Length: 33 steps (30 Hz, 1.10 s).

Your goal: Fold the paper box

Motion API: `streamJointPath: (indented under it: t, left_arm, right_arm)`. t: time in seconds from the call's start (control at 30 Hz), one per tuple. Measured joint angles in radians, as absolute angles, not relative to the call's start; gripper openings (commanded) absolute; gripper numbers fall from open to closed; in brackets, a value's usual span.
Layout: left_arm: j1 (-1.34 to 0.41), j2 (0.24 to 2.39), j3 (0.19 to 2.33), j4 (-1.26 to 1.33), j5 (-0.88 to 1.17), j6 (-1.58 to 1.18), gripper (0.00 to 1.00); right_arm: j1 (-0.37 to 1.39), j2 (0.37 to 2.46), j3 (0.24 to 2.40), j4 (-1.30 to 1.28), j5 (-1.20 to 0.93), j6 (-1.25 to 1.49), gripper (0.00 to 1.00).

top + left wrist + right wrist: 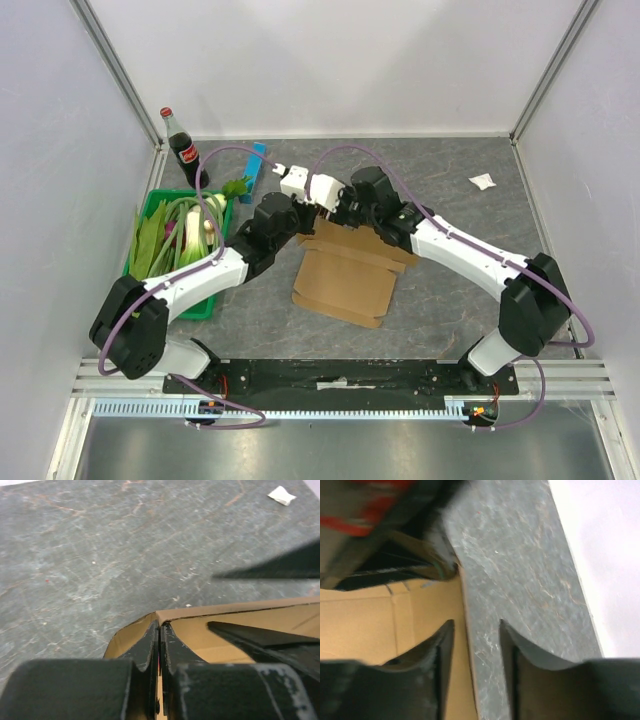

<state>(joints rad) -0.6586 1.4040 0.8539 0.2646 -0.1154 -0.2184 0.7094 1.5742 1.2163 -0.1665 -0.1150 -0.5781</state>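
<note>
The paper box (345, 280) is a brown cardboard blank lying mid-table, its far edge lifted. My left gripper (308, 220) reaches to that far edge from the left. In the left wrist view the left gripper (160, 625) is shut on a raised corner flap of the paper box (240, 630), with cardboard pinched between the fingers. My right gripper (336, 216) comes from the right to the same edge. It (476, 627) stands open astride the edge of the paper box (370, 625), one finger over cardboard and the other over bare table.
A green tray (205, 305) of leafy vegetables sits at the left. A cola bottle (183, 150) and a slim blue bar (255, 170) stand behind it. A white paper scrap (483, 181) lies far right. White walls enclose the grey table.
</note>
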Motion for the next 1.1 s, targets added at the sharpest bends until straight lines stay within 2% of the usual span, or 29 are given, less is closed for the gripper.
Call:
streamJointPath:
  t: [0.03, 0.17, 0.27, 0.37, 0.5, 0.63, 0.77, 0.87, 0.93, 1.1]
  left_arm:
    - [-0.661, 1.404, 0.854, 0.265, -0.137, -0.215, 0.02]
    - [-0.672, 1.405, 0.846, 0.282, -0.225, -0.21, 0.02]
    - [-0.679, 1.404, 0.825, 0.315, -0.264, -0.211, 0.02]
    - [-0.688, 1.4, 0.803, 0.329, -0.29, -0.212, 0.02]
    - [-0.697, 1.393, 0.776, 0.355, -0.317, -0.22, 0.02]
    - [-0.698, 1.377, 0.741, 0.376, -0.347, -0.25, 0.02]
    - [-0.698, 1.36, 0.717, 0.381, -0.375, -0.298, 0.02]
    - [-0.698, 1.343, 0.693, 0.392, -0.397, -0.332, 0.02]
    - [-0.698, 1.33, 0.677, 0.398, -0.411, -0.348, 0.02]
    - [-0.703, 1.303, 0.654, 0.409, -0.437, -0.376, 0.02]
  right_arm:
    - [0.709, 1.574, 1.227, -0.175, -0.08, -0.543, 0.73]
    - [0.707, 1.573, 1.339, -0.331, 0.132, -0.274, 0.84]
    - [0.686, 1.55, 1.439, -0.505, 0.218, -0.028, 0.87]
    - [0.665, 1.463, 1.431, -0.611, 0.238, 0.207, 0.89]
    - [0.646, 1.243, 1.29, -0.609, 0.236, 0.662, 0.83]
    - [0.648, 1.094, 1.061, -0.427, 0.182, 1.14, 0.83]
    - [0.674, 1.184, 0.956, -0.269, 0.159, 1.502, 0.72]
    - [0.707, 1.286, 0.945, -0.225, 0.165, 1.689, 0.64]
    - [0.723, 1.31, 0.945, -0.204, 0.174, 1.767, 0.55]
    - [0.73, 1.341, 0.952, -0.159, 0.215, 1.901, 0.5]
